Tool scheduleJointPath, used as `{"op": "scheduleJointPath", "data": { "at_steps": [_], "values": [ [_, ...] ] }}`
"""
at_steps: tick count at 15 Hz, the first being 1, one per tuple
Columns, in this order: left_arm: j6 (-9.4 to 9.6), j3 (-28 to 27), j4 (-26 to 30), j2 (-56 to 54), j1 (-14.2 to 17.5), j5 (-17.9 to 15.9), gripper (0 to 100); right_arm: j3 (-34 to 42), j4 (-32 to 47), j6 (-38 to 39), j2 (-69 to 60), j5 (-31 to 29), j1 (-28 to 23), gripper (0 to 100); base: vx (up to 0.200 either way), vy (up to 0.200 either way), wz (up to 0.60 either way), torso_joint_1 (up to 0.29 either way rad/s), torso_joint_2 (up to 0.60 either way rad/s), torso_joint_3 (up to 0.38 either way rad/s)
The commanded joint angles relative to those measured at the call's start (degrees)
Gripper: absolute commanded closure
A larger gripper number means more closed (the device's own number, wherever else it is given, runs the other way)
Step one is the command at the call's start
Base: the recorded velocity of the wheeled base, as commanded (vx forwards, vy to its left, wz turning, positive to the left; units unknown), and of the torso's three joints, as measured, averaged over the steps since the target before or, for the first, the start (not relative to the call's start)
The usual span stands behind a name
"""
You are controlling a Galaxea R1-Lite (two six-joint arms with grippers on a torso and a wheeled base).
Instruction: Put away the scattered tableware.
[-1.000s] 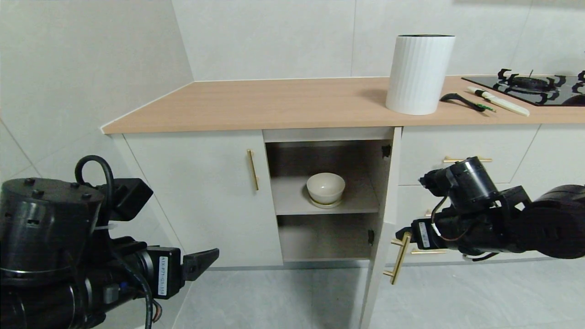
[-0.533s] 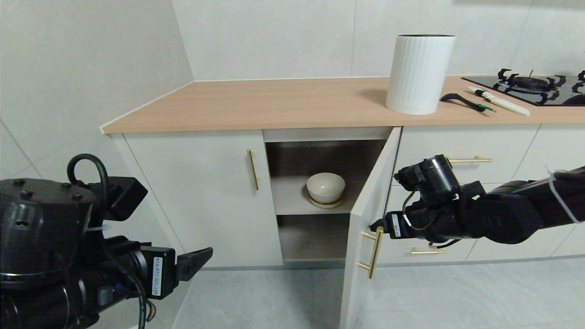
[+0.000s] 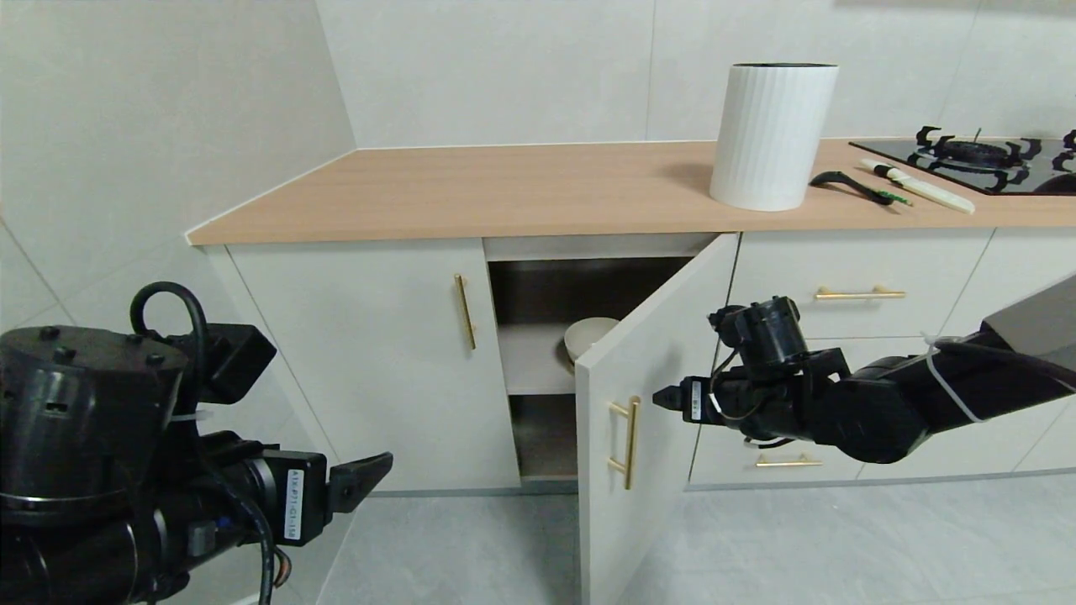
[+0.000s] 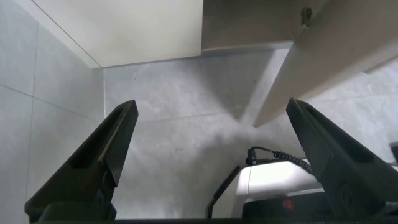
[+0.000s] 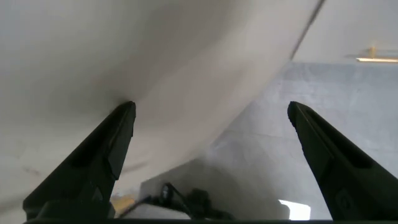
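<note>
Grey floor tiles lie beneath the left hand, low by the cupboards, its fingers wide apart and empty. Its partner, the right hand, is also spread open and grips nothing, close to the outer face of the half-open cupboard door, beside the gold handle. Behind that door a bowl rests on the upper shelf, partly hidden. Farther back, on the counter, are a white ribbed canister and a black utensil

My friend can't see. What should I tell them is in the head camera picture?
The robot's right gripper is at the outer face of a half-open white cabinet door, beside its gold handle. A pale bowl peeks out behind the door on the shelf, and a tall white ribbed container stands on the wooden counter above.
</note>
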Motion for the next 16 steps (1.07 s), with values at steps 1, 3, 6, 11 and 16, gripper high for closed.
{"op": "scheduleJointPath", "data": {
  "at_steps": [1,3,6,11,16],
  "values": [
    [-0.06,0.0,-0.03,0.23,-0.02,0.01,0,-1.21,-0.54,1.55,2.13,-0.12,0.69,0,0.0,0.0,0.0,0.0,0.0,0.0],
    [0.03,0.0,0.06,0.23,-0.02,0.97,0,-3.14,-0.63,5.41,3.28,-0.21,0.87,0,0.0,0.0,0.0,0.0,0.0,0.0],
    [0.03,0.0,0.06,0.58,0.07,1.15,0,-5.07,-0.63,8.23,4.42,-0.21,1.13,0,0.2,0.0,0.0,-0.001,0.0,-0.001],
    [0.03,0.0,0.06,0.58,0.07,1.15,0,-6.66,-0.71,12.0,4.42,-0.12,2.01,0,0.12,0.0,0.0,0.001,0.0,-0.002],
    [-0.06,0.09,-0.03,0.58,0.07,1.06,0,-7.8,-0.71,14.99,4.42,-0.3,2.45,0,0.0,0.0,0.0,0.0,0.0,0.0]
  ]
}}
